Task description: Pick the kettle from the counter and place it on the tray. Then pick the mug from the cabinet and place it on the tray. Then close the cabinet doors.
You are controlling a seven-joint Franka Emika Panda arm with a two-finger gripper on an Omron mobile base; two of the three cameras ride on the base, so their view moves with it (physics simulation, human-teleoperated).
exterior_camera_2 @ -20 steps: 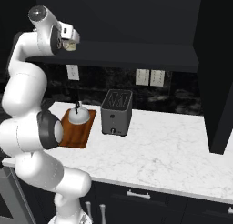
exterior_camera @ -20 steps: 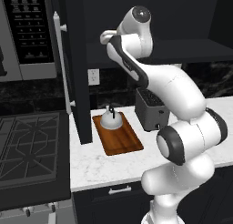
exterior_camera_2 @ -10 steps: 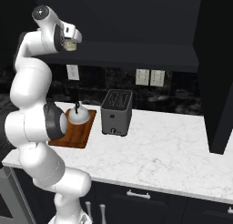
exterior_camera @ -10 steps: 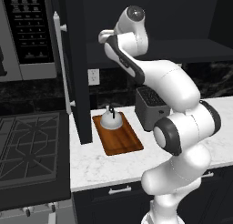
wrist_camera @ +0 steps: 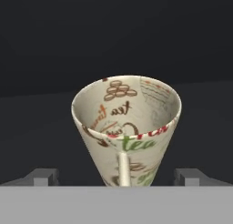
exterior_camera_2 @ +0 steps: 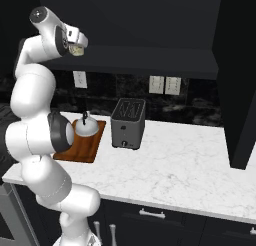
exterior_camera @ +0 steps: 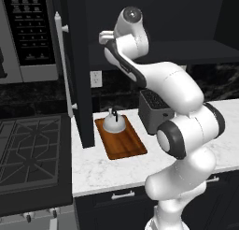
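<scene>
one mug point(wrist_camera: 126, 129), cream with brown and green "tea" lettering and a thin loop handle facing the camera in the hand view; it stands upright on the dark shelf inside the cabinet point(exterior_camera_2: 150, 55), seen from above into its empty bowl. in the right base view it shows as a small pale shape point(exterior_camera_2: 76, 50) at the left end of the shelf, just at the robot's hand.

one gripper point(wrist_camera: 119, 175), jaws spread wide, one finger tip point(wrist_camera: 43, 176) on each side of the mug's base and both clear of it; nothing is grasped.

one kettle point(exterior_camera: 113, 123), silver-grey dome with a black arched handle, standing on the far end of the tray point(exterior_camera: 126, 145).

one tray, reddish-brown wood, lying on the counter point(exterior_camera_2: 190, 165) near its left edge, beside the stovetop point(exterior_camera: 28, 149).

one toaster point(exterior_camera_2: 128, 124), boxy grey, just to the right of the tray, near the counter's back edge.

one cabinet door point(exterior_camera: 77, 70), swung open, its long silver bar handle point(exterior_camera: 64, 65) upright, standing between the microwave point(exterior_camera: 28, 35) and the tray.

one white arm point(exterior_camera: 163, 84), reaching up from the base to the cabinet shelf.
</scene>
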